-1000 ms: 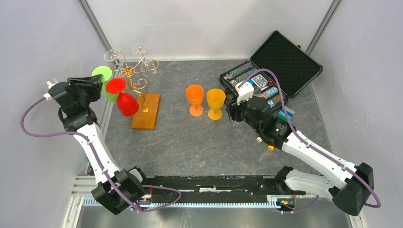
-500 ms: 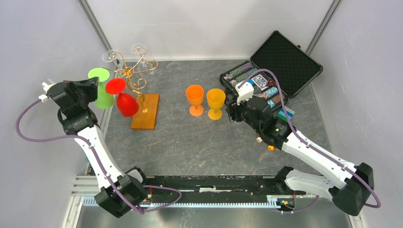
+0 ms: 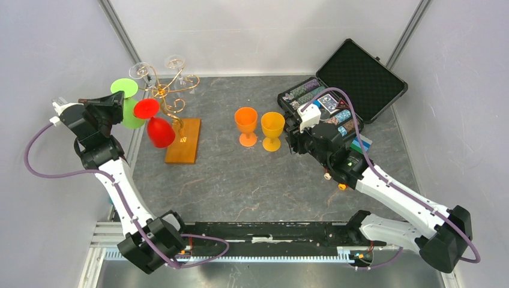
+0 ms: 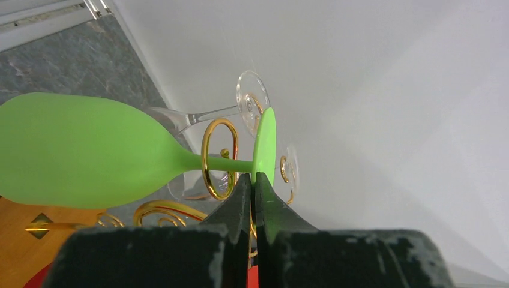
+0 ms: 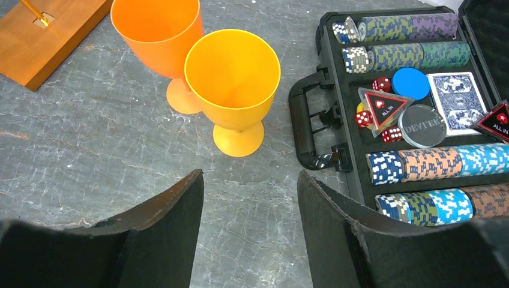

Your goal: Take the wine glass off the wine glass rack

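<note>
Glasses first, by my count: four stemmed ones at the wine glass rack, namely one green wine glass, one red glass and two clear glasses, plus two goblets standing upright on the table, one orange goblet and one yellow goblet, just beside each other. I see one rack, thin gold wire with scroll arms on one wooden base, at the far left of the table. One black case lies open at the far right, with rows of poker chips inside. On my left wrist view the left end effector is pressed together, pinching the lower edge of the green glass's foot. That glass hangs upside down with its stem threaded through a gold loop of the rack, so it is not off the rack. The red glass hangs on the rack's left side, next to the green one, and the clear pair sits at the far side by the wall. My right end effector is spread with nothing between its fingers, poised over bare table just in front of the yellow goblet and beside the case handle. The table is dark grey with pale marble-like veins. Plain white walls close it in on three sides, with metal posts in the two far corners and a rail along the near edge carrying both arm bases.
</note>
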### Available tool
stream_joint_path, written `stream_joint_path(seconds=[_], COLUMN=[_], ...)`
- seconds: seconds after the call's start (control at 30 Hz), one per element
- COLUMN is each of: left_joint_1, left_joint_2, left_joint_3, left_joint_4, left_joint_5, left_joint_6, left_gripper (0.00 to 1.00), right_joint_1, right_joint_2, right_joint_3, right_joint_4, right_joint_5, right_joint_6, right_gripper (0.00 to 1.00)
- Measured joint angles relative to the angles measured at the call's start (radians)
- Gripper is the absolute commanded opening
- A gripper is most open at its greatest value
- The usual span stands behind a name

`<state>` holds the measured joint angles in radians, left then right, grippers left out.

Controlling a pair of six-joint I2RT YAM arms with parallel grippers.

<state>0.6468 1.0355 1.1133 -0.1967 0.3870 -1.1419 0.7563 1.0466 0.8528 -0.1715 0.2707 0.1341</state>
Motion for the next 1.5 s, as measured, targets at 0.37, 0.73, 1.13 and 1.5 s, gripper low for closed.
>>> stream_joint_path(seconds=[0.37,0.73,1.13,1.5], left_joint_1=[0.002,-0.010,-0.021,-0.023], left_joint_2=[0.033,0.053,0.058,0.068], left_joint_3=[-0.027,-0.027,-0.027,-0.019], left_joint_4=[0.097,0.134,0.117,0.117], left_joint_5=[0.035,0.072,0.005,-0.071], left_joint_6=[-0.072,-0.087,-0.087,-0.086], left_gripper=[0.02,0.02,0.02,0.02], right_joint_1=[-0.006,-0.006,-0.013,-0.018], right_joint_2=[0.000,0.002,0.002,-0.002], right_joint_3=[0.000,0.000,0.000,0.000], right_joint_4=[0.003,0.006,0.005,0.005], right_joint_5=[0.000,-0.001,0.000,0.000], right_joint_6=[0.000,0.000,0.000,0.000], right_gripper=[0.63,0.63,0.63,0.63])
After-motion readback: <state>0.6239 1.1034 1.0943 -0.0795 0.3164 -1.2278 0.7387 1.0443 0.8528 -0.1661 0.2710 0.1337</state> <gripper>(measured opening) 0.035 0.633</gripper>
